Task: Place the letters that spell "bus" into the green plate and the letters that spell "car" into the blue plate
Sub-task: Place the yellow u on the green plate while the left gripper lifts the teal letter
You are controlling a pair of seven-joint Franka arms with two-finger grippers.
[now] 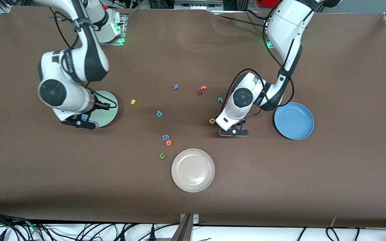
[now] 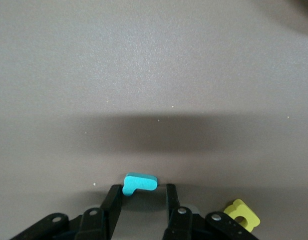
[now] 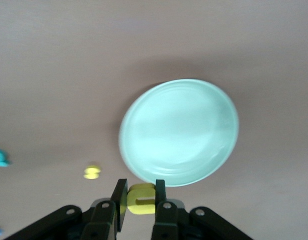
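Two claws show. Just beside the blue plate (image 1: pixel 308 115), the left claw (image 2: pixel 142 189) sits low at the table around the teal r (image 2: pixel 140 182); grip cannot be told. Well apart from that plate, the right claw (image 3: pixel 141 192) pinches the yellow u (image 3: pixel 141 200) over the green plate (image 3: pixel 178 130) edge.

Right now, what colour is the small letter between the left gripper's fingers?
Teal: the small foam letter sits between the left gripper fingers, clearest in the left wrist view.

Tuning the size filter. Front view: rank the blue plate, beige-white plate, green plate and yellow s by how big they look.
1. Beige-white plate and blue plate: look close, the beige-white one a little bigger.
2. Green plate: largely hidden under the right arm, so its full size is unsure.
3. Yellow s: smallest by far.
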